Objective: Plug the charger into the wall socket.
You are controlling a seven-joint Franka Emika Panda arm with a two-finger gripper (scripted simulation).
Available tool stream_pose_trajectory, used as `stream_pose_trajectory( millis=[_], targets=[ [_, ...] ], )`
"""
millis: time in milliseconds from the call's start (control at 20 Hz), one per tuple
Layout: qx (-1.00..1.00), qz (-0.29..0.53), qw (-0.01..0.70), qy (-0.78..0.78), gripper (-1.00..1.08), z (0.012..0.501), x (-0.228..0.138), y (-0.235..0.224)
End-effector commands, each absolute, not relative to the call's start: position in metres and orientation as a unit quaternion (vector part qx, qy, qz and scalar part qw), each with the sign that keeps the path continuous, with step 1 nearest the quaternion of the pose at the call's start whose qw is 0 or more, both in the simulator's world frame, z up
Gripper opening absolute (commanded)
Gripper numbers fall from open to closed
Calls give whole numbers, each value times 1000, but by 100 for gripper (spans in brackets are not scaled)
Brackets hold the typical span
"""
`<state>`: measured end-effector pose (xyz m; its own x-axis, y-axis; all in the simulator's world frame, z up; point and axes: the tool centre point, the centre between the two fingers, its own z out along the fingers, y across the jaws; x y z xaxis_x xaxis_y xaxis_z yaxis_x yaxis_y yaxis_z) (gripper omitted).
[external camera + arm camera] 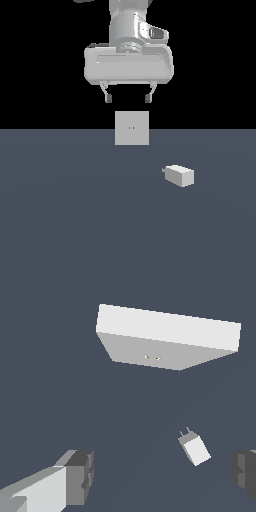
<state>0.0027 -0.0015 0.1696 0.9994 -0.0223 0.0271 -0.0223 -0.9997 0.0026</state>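
Observation:
The charger is a small white block lying on the dark floor, its short prong stub pointing to the exterior view's left. It also shows in the wrist view, between the fingers. The wall socket is an upright light-grey square plate with two tiny orange dots at its centre; it shows in the wrist view too. My gripper hangs open and empty, high above the floor, above the socket and up and to the exterior view's left of the charger. Its fingers stand wide apart.
The flat dark grey-blue floor spreads around both things. Black background lies behind the socket. Nothing else stands in view.

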Motion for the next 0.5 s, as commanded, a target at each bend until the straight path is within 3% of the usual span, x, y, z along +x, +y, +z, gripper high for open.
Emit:
stream_pose_trajectory(
  millis=[0,450],
  targets=[
    [1000,14,1,-11,100,170,3,-1],
    [1000,24,-1,3,100,165,-4,-6]
  ],
)
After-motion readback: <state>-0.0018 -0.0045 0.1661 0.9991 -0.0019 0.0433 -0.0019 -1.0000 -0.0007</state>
